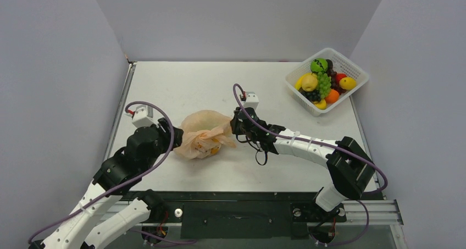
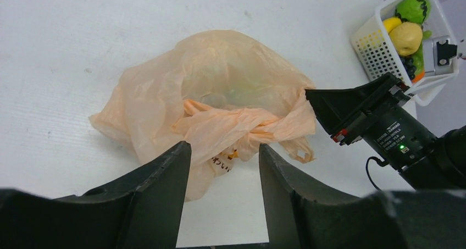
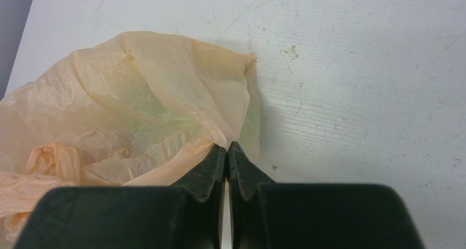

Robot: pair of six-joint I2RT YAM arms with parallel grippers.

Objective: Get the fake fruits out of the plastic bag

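The plastic bag (image 1: 204, 134) is lying near the middle of the table (image 1: 181, 84), and the fake fruits (image 3: 156, 109) are being seen only as a green tint through the film. Its 3 o'clock edge is being pinched by the clenched right gripper (image 3: 226, 150), seemingly as an anchor. The left gripper (image 2: 224, 147) is being held released at 9 o'clock, short of the knotted handles (image 2: 220, 120), likely so they can be loosened.

Thin, crinkly, translucent plastic bag (image 2: 220, 78); matt, scuffed white table (image 3: 357, 67).
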